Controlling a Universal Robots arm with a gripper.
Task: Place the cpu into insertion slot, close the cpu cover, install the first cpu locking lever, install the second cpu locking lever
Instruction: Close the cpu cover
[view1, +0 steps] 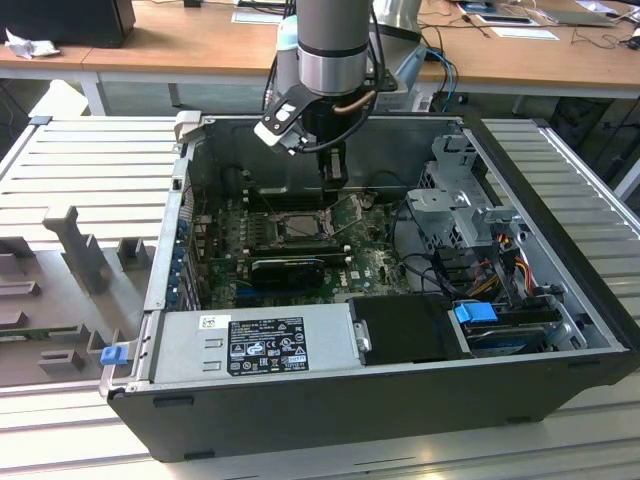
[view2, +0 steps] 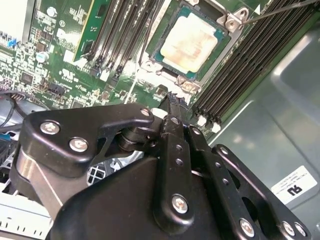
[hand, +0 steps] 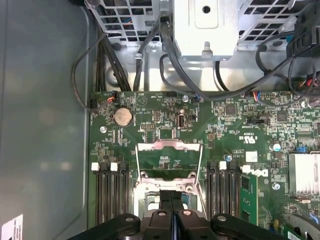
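Inside the open black steel computer case (view1: 330, 415), starting at the exterior view's left, the green circuit board (view1: 225, 255) lies flat on the case floor, matte and crowded with small parts.

Next along is the insertion slot (view2: 167, 70), a small square socket with a black plastic frame. The cpu (view2: 192, 42) already lies in it, a flat square chip with a dull silvery-beige metal top and a thin green rim. It sits level and nothing covers it. I judge it light, stiff and thin, with a delicate underside. It would be best gripped by two opposite edges, never by its face, though seated like this it needs no holding.

Just to the exterior view's right of the socket, the cpu cover (hand: 170, 146) stands tipped up on its hinge. It is a thin, shiny silver sheet-metal frame, and the board shows through its large square window. It looks stiff but slightly springy. The plain outer bar would be the place to press, not the window edges.

The black metal gripper (hand: 171, 200) hangs over the socket's edge with its fingers pressed together and nothing between them.

A thin bare wire lever (view2: 285, 9) runs beside the socket, probably springy and slippery.

Farthest toward the exterior view's right stands a grey perforated metal drive cage (view1: 465, 205).
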